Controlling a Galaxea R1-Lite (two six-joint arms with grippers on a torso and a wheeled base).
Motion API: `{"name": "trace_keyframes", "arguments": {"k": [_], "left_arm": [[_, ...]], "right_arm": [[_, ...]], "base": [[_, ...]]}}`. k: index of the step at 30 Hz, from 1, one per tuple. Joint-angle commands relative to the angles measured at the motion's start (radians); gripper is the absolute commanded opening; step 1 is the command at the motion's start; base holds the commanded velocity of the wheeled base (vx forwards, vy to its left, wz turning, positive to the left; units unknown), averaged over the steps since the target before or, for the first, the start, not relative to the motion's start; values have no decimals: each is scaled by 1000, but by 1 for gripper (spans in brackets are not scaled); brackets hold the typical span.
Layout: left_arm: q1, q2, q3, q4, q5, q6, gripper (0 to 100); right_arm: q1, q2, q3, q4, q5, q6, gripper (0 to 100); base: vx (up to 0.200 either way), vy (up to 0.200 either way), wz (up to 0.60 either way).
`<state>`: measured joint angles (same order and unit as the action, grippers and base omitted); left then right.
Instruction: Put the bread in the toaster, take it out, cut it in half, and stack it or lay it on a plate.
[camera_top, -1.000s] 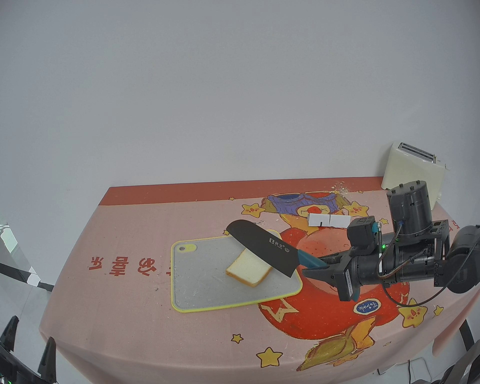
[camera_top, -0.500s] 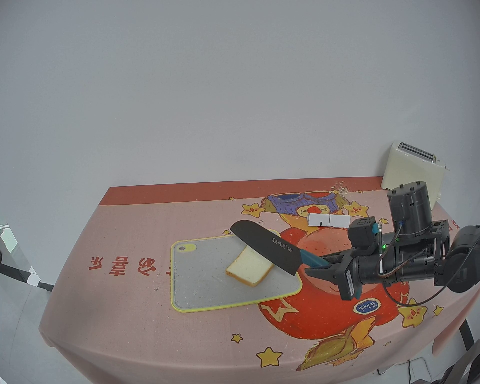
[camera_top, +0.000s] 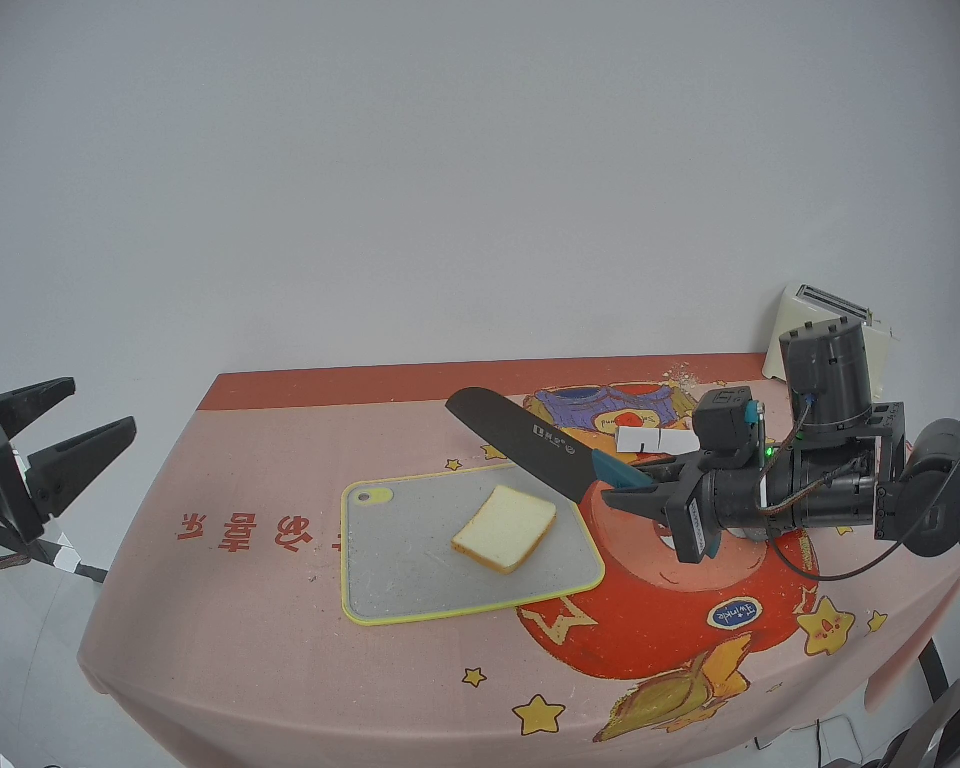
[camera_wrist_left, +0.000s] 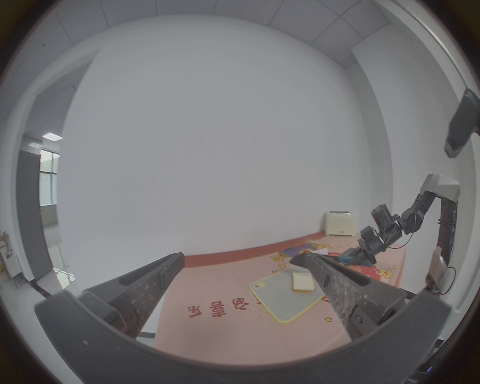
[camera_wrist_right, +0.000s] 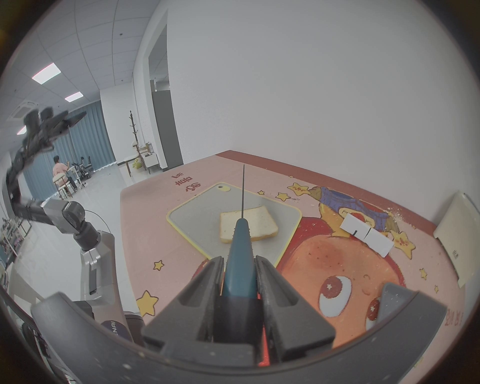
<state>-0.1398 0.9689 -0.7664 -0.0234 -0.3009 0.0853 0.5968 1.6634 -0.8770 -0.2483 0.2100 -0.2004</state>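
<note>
bread (camera_top: 505, 527) whole on the board (camera_top: 400, 560), cutting and plating ahead; right jaws clamp the knife (camera_top: 520, 440), left jaws gape empty.

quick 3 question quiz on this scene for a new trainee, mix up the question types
1. True or false: the slice of white bread lying on the grey, yellow-rimmed cutting board has been cut in two.
2. What does the right gripper hold? A: the dark-bladed knife with a teal handle. B: a plate. C: nothing.
3. Fill in: the left gripper, off the table's left side, has its jaws ____.

Key: 1 false, the slice is whole. 2 A. 3 open.
</note>
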Motion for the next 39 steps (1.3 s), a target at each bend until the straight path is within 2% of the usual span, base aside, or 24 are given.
{"name": "trace_keyframes", "arguments": {"k": [1,2,3,4,5,8,11,13,18,21,23,24,25,26,28,31,35,39], "left_arm": [[-72,123,-11,-36,6,1,100],[-84,149,-24,-39,6,-22,100],[-86,154,-27,-39,6,-27,100],[-104,174,-39,-38,6,-53,100],[-124,188,-45,-38,6,-73,100],[-162,208,-54,-38,9,-137,100],[-175,231,-59,-39,9,-187,100],[-195,261,-70,-41,9,-191,100],[-230,330,-90,-47,19,-193,100],[-271,395,-108,-47,62,-194,100],[-311,429,-125,-49,94,-207,100],[-336,441,-137,-49,106,-226,100],[-339,442,-139,-49,106,-230,100],[-363,459,-160,-49,114,-263,100],[-379,481,-195,-49,114,-308,100],[-380,514,-234,-49,115,-315,100],[-386,547,-251,-66,111,-317,100],[-399,611,-251,-127,112,-318,100]], "right_arm": [[15,16,-7,20,-9,-45,0],[8,30,-10,18,-14,-91,0],[6,33,-10,18,-17,-100,0],[1,47,-11,17,-38,-145,0],[1,50,-11,14,-60,-162,0],[12,58,-10,7,-101,-169,0],[15,67,-10,4,-153,-191,0],[14,61,-2,6,-179,-220,0],[12,36,33,1,-184,-244,0],[17,35,53,1,-187,-255,0],[18,35,61,-2,-198,-277,0],[23,35,61,-5,-204,-277,0],[24,35,61,-6,-204,-277,0],[28,35,59,-17,-205,-278,0],[26,35,59,-29,-204,-275,0],[24,29,62,-28,-193,-272,0],[26,26,62,-19,-176,-251,0],[34,35,58,-16,-100,-149,0]], "base": [[0,0,0],[0,0,0],[0,0,0],[0,0,0],[0,0,0],[0,0,0],[0,0,0],[0,0,0],[0,0,0],[0,0,0],[0,0,0],[0,0,0],[0,0,0],[0,0,0],[0,0,0],[0,0,0],[0,0,0],[0,0,0]]}}
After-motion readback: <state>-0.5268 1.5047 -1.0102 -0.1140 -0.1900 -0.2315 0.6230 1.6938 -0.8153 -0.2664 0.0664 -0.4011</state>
